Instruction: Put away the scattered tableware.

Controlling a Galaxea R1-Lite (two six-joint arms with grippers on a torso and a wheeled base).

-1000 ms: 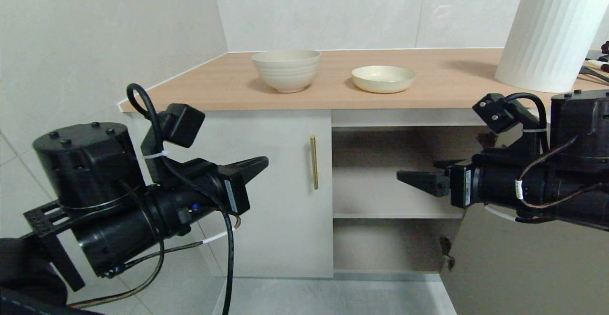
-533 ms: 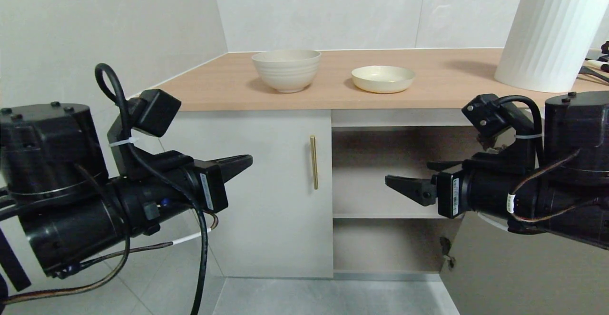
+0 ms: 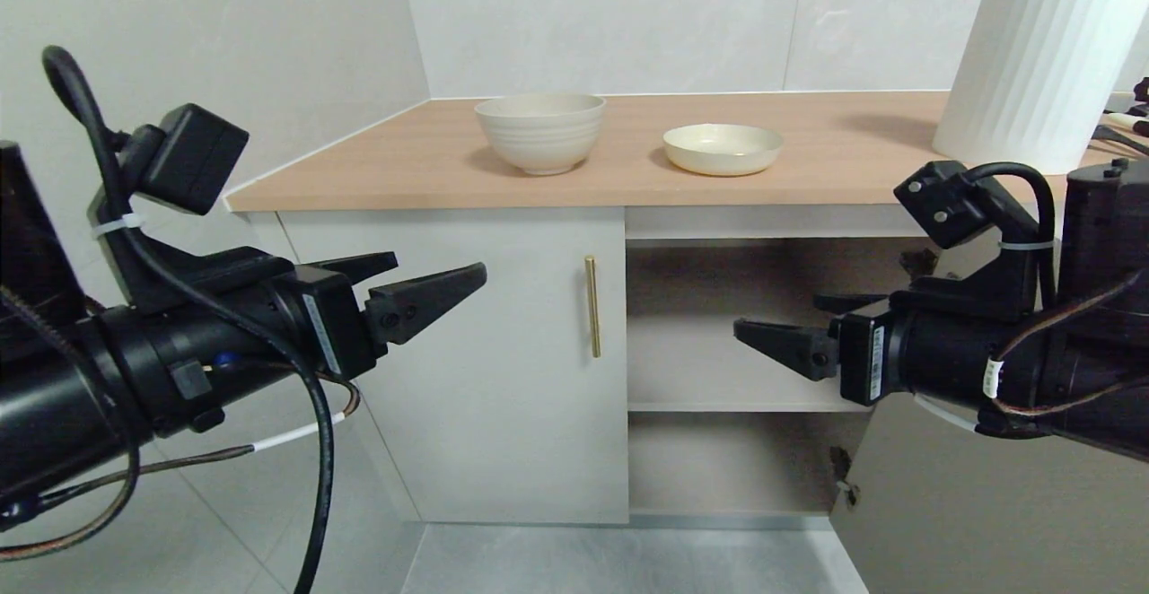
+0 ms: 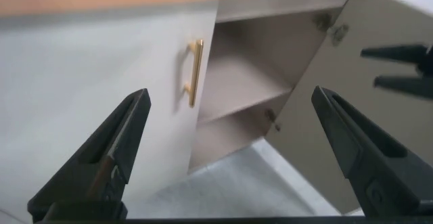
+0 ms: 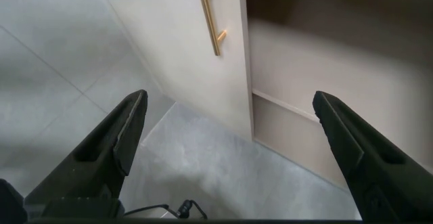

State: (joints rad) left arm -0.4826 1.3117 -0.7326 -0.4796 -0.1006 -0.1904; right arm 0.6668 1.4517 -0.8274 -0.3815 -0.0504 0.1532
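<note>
Head view: deep cream bowl [image 3: 540, 132] sat on table [image 3: 422, 168], toward its left end. Shallow cream dish [image 3: 723, 148] sat near bowl on its right, not touching. Below table, cabinet's right compartment [image 3: 736, 361] stood open and left door [image 3: 503, 370] was closed. Left claw [image 3: 438, 264] hung before left door, jaws apart, empty. Right claw [image 3: 777, 316] hung before right compartment, jaws apart, empty.

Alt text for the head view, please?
The black left pincer and right pincer, both open, hover before a white cabinet, its right door open onto a shelf. On the wooden countertop sit a deep cream bowl, a shallow cream dish and a white ribbed cylinder.
</note>
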